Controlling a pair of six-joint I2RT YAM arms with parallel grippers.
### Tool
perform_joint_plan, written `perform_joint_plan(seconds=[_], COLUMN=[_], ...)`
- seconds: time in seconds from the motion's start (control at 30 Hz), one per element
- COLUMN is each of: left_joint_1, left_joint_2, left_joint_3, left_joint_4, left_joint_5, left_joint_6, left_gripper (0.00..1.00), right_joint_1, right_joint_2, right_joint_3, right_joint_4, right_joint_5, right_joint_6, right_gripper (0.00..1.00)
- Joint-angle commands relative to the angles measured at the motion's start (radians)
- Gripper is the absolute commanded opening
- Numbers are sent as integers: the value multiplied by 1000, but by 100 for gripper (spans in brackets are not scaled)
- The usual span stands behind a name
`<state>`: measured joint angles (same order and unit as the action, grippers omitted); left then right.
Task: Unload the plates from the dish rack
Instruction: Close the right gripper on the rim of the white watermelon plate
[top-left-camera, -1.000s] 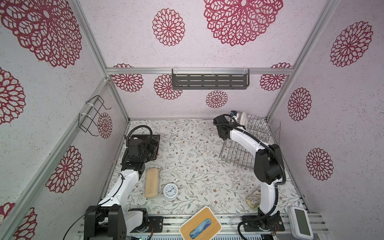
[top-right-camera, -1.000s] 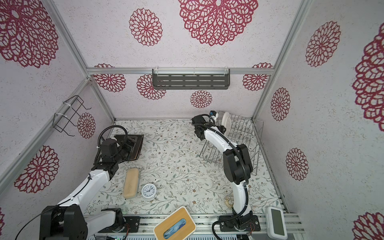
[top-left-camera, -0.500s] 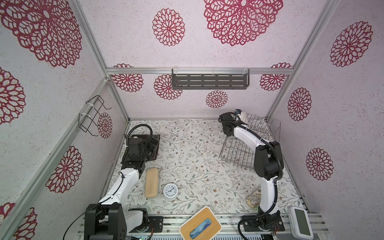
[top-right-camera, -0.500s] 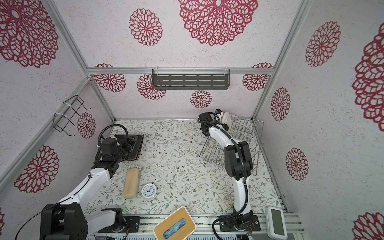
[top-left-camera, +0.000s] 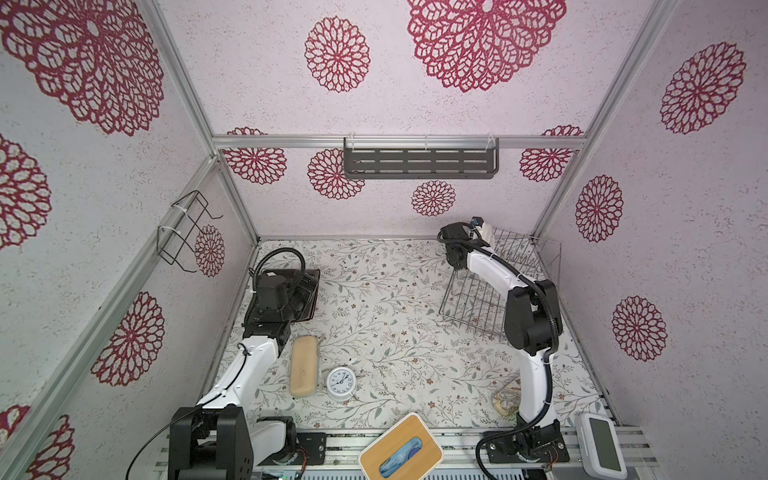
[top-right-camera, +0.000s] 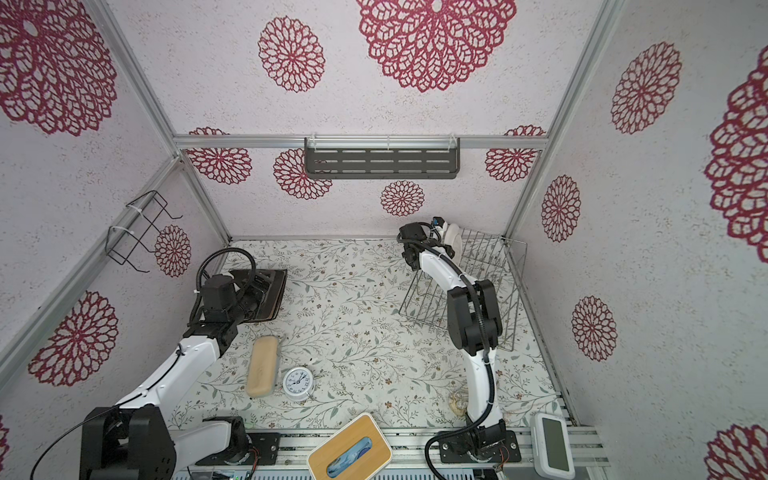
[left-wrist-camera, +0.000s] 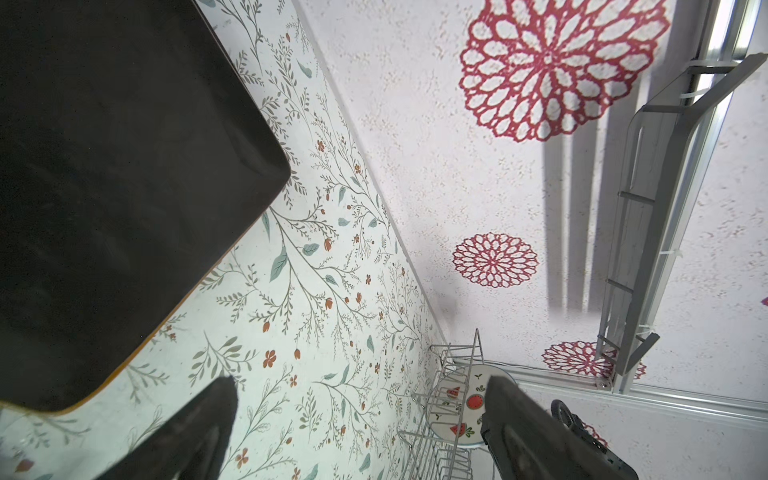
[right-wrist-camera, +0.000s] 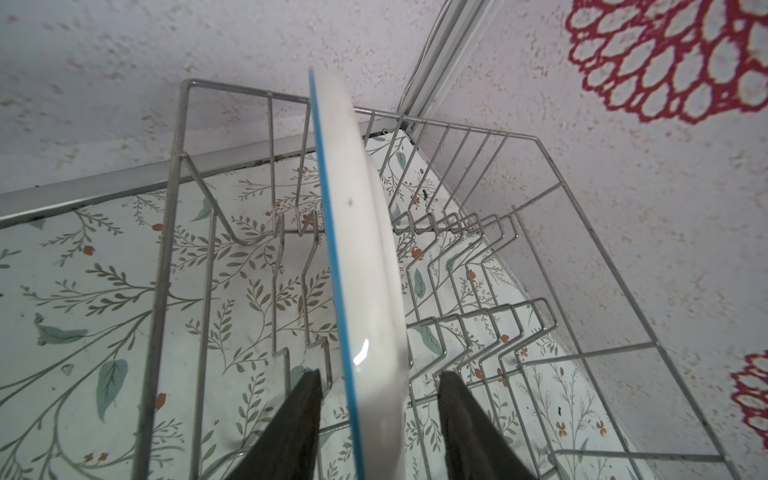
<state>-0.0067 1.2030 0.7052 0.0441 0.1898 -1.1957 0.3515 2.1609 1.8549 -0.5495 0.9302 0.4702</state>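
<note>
right gripper (right-wrist-camera: 378, 375): jaws apart astride the round white plate (right-wrist-camera: 365, 249), gaps either side.
round white plate: stood on edge at the far end of the dish rack (top-left-camera: 473, 299).
left gripper (left-wrist-camera: 359, 379): jaws spread wide, empty, beside the dark plate (left-wrist-camera: 104, 187) on the table (left-wrist-camera: 324, 291).

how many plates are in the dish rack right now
1: a round white plate on edge at the dish rack's far end, between the right gripper's fingers. The right arm may hide others.

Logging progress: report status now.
Left gripper open, by dark square plates on table. Right gripper open, straddling round white blue-rimmed plate upright in silver wire dish rack. Nothing blocking.
</note>
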Motion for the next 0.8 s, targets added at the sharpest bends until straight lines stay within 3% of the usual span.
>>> perform_joint_plan(seconds=[0.0,0.77], left_joint_1=[-9,-9], left_joint_2=[9,1], left_joint_3=[37,37], left_joint_4=[11,2], left_joint_5=[0,0], left_joint_6=[22,20], left_gripper=[97,97], right_joint_1=[-10,-12], right_joint_2=[5,11], right_joint_3=[39,35], right_joint_4=[-3,-15], right_joint_5=[23,28], right_joint_6=[-10,-5], right_gripper=[46,28])
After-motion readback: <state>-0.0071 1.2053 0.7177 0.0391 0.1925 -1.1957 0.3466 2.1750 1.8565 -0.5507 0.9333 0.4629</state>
